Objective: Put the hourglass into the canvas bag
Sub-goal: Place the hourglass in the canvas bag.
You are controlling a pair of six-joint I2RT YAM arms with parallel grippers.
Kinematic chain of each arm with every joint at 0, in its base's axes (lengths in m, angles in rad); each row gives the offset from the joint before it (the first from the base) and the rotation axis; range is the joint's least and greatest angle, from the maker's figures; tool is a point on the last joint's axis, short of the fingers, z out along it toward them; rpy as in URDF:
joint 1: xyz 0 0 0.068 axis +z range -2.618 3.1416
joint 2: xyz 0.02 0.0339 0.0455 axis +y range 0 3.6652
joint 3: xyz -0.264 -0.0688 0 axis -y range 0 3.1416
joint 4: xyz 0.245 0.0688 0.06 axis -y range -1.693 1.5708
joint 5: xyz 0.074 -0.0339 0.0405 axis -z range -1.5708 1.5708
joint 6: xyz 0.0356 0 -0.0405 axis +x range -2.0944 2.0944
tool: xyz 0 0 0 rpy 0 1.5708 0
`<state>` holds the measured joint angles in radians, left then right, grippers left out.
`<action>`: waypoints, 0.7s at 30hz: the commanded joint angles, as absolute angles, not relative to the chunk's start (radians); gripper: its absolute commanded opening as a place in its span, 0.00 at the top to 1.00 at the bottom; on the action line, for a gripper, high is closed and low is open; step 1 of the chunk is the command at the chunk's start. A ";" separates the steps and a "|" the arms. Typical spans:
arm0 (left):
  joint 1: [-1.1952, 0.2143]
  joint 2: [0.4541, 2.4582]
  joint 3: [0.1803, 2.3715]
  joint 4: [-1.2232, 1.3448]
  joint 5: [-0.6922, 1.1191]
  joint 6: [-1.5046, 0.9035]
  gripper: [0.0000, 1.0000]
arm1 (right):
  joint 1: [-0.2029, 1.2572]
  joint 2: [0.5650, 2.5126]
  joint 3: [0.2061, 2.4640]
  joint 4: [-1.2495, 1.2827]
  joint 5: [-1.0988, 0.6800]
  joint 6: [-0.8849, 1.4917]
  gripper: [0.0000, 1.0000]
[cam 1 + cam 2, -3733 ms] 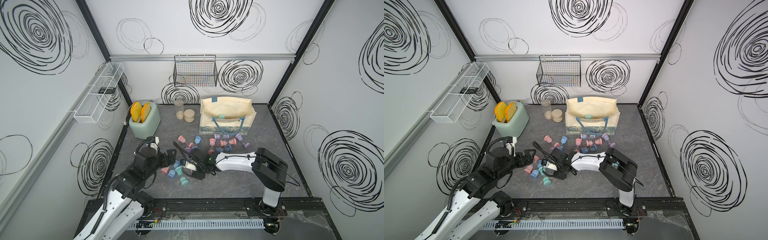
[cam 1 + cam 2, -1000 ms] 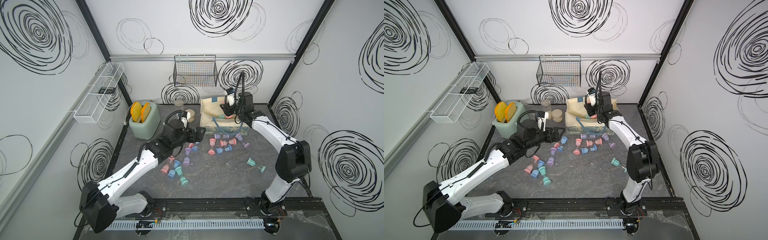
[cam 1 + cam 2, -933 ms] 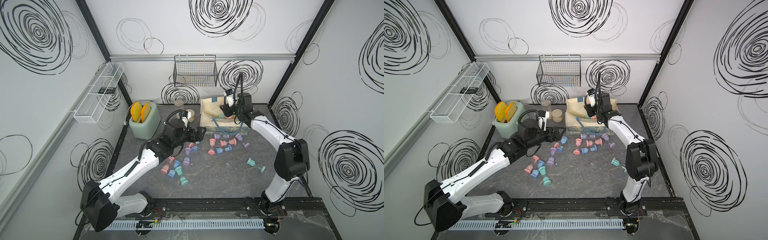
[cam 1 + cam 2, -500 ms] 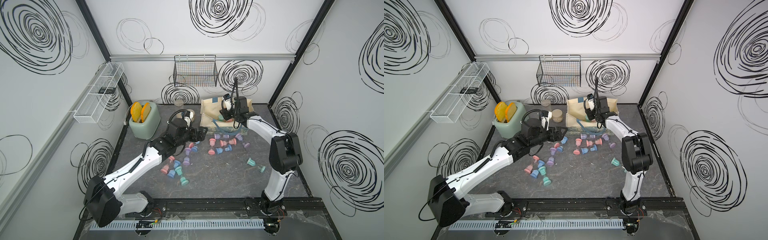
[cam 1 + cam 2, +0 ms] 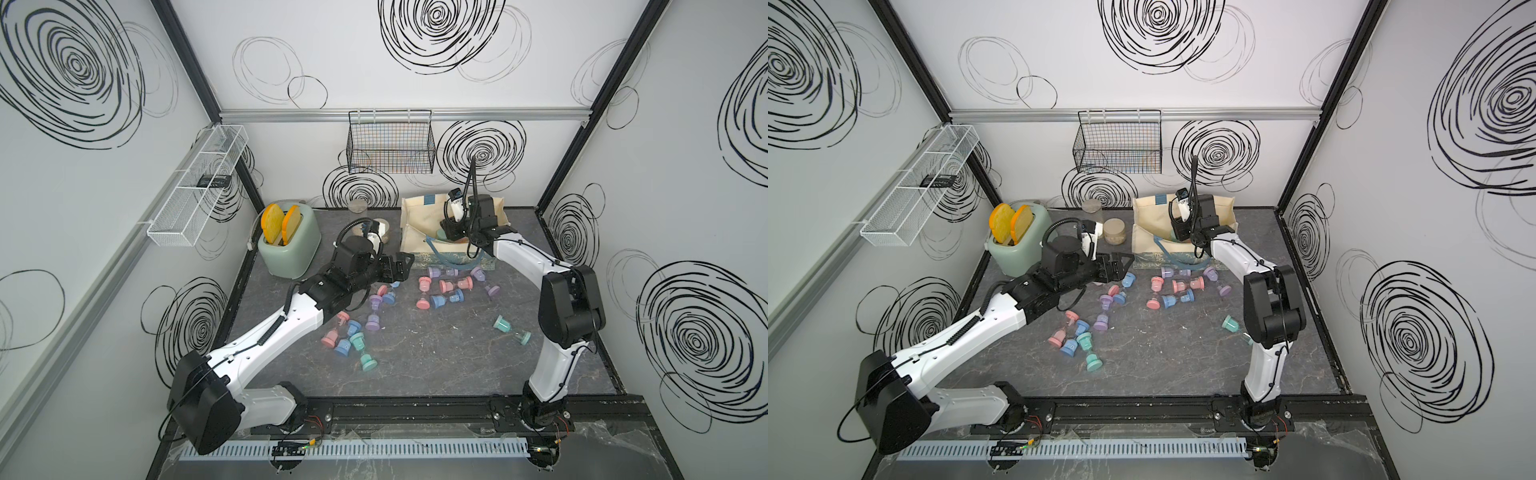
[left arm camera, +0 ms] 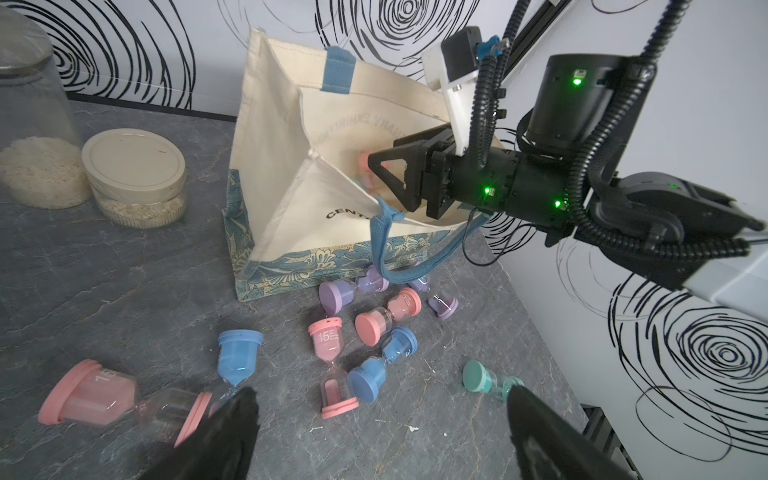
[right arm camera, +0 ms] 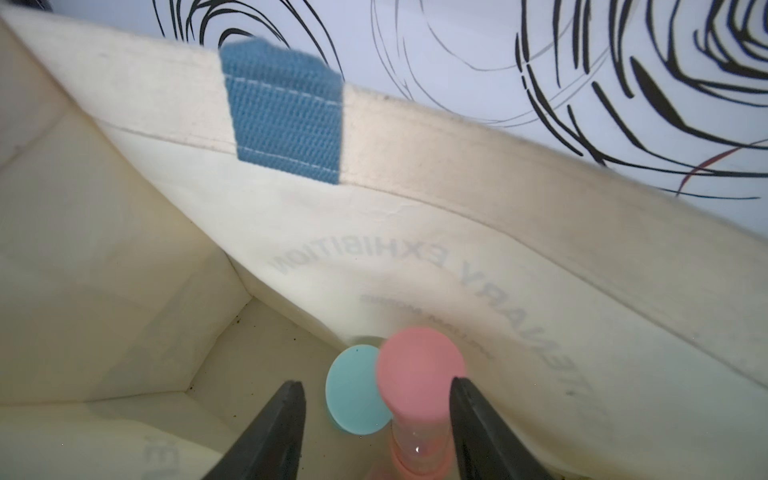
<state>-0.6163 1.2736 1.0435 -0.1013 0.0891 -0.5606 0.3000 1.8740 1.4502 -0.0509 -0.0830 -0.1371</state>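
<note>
Two fingers of your right gripper (image 7: 374,382) stand partly apart inside the canvas bag (image 7: 415,232). The pink hourglass (image 7: 419,370) sits between them with its end cap toward the wrist camera and its long axis along the fingers, close against one finger and clear of the other, so nothing looks clamped. That arm reaches far forward with its wrist tipped down through the bag's mouth, so your way out is probably straight back up; your left gripper (image 5: 401,268) hangs wide open and empty just outside the bag, above the loose hourglasses (image 5: 442,286).
</note>
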 commanded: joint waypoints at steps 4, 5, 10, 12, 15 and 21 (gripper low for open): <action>-0.602 1.249 1.046 -0.041 0.096 -0.560 0.04 | 0.298 1.799 1.464 -0.038 -0.101 -0.124 0.35; -0.601 1.247 1.045 -0.041 0.096 -0.561 0.04 | 0.299 1.789 1.468 -0.039 -0.112 -0.120 0.34; -0.597 1.235 1.043 -0.047 0.094 -0.563 0.04 | 0.304 1.727 1.477 -0.033 -0.163 -0.089 0.29; -0.596 1.227 1.043 -0.053 0.096 -0.563 0.04 | 0.306 1.700 1.478 -0.036 -0.183 -0.077 0.27; -0.595 1.212 1.040 -0.063 0.093 -0.560 0.04 | 0.314 1.663 1.477 -0.049 -0.192 -0.049 0.24; -0.585 1.158 1.019 -0.109 0.088 -0.549 0.04 | 0.374 1.587 1.454 -0.115 -0.156 0.009 0.20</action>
